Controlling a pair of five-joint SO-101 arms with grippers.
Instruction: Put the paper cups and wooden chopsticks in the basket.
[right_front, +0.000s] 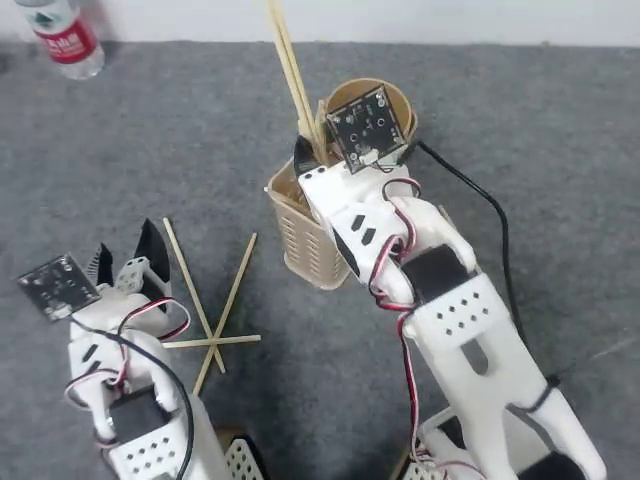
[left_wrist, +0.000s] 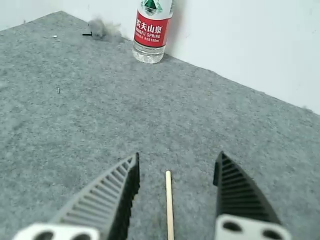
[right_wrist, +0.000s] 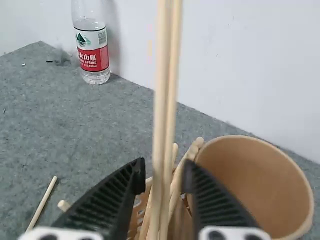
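Upright wooden chopsticks (right_front: 290, 70) in beige slotted basket (right_front: 305, 245), brown paper cup (right_wrist: 250, 185) alongside; three loose chopsticks (right_front: 215, 320) crossed nearby.

Built from white plastic shells on left arm (right_front: 135, 425) and right arm (right_front: 475, 325) alike, dotted with holes near the base — black servos (right_front: 440, 275) between. Strung with red, white and black wires (right_front: 408, 350); thick black cable (right_front: 497, 215) off the right. Tipped with black, ridged, pointed fingers (left_wrist: 112, 192) on white, screw-holed mounts (left_wrist: 250, 229).

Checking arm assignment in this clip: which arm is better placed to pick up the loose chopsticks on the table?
Left. The left tool is open above the table, with the loose chopsticks crossed beside it. The right tool is over the basket, open around a pair of chopsticks.
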